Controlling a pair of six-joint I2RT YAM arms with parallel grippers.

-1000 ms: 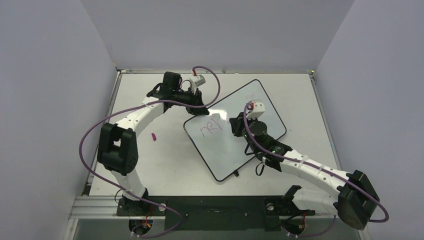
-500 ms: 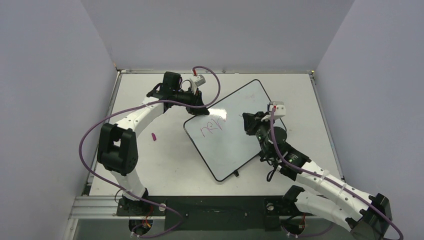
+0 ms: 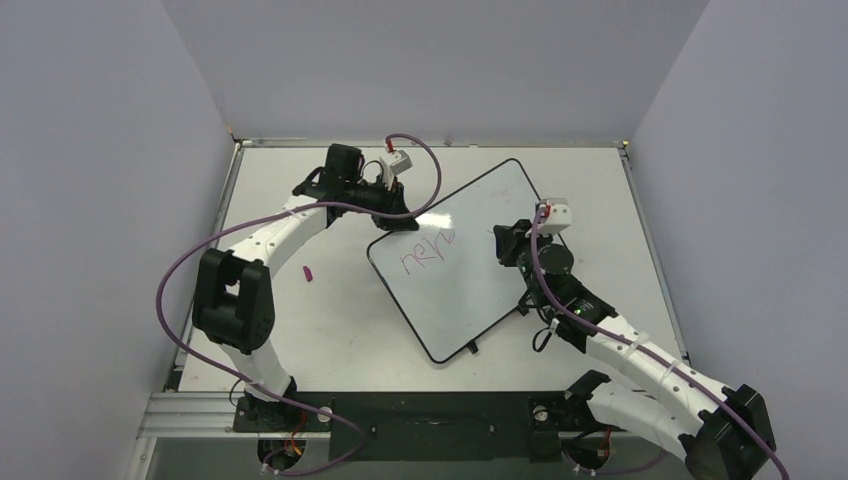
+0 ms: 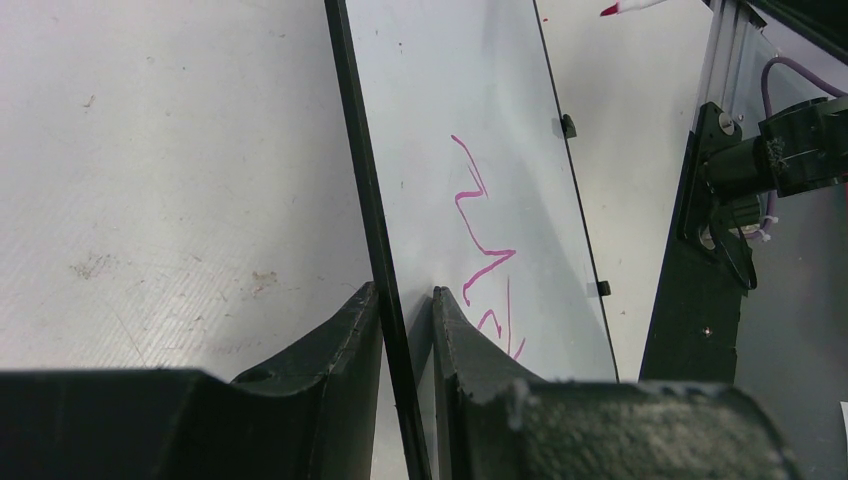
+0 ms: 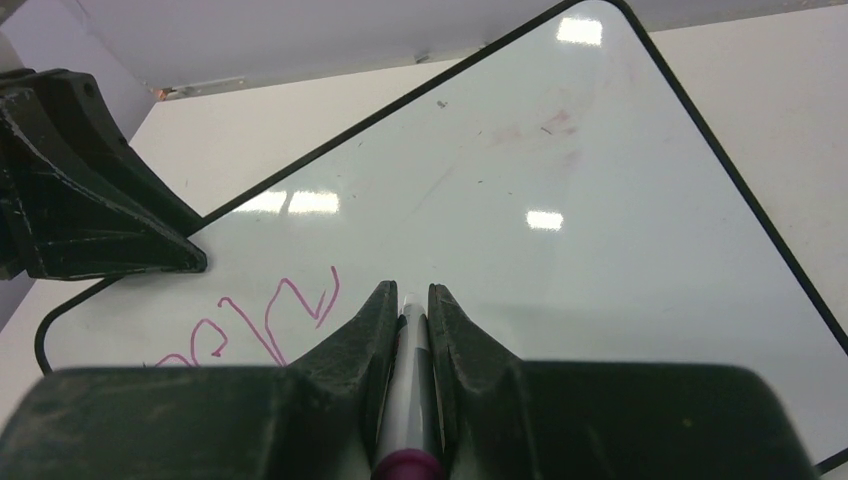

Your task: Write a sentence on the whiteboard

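Note:
The whiteboard (image 3: 490,215) lies turned at an angle on the table; it also shows in the left wrist view (image 4: 440,110) and the right wrist view (image 5: 560,170). Pink strokes of the sentence (image 3: 424,254) sit near its left corner, also seen from the left wrist (image 4: 480,245) and right wrist (image 5: 290,310). My left gripper (image 3: 397,213) (image 4: 405,300) is shut on the board's black edge. My right gripper (image 3: 508,243) (image 5: 408,295) is shut on a white marker (image 5: 408,380) with a magenta end, over the board to the right of the strokes.
A small pink marker cap (image 3: 308,273) lies on the table left of the board. Two black tabs stick out of the board's near edge (image 3: 470,348). Grey walls enclose the table on three sides.
My right gripper with the marker has moved right, away from the pink strokes, towards the board's right half. The left arm and the board have stayed put.

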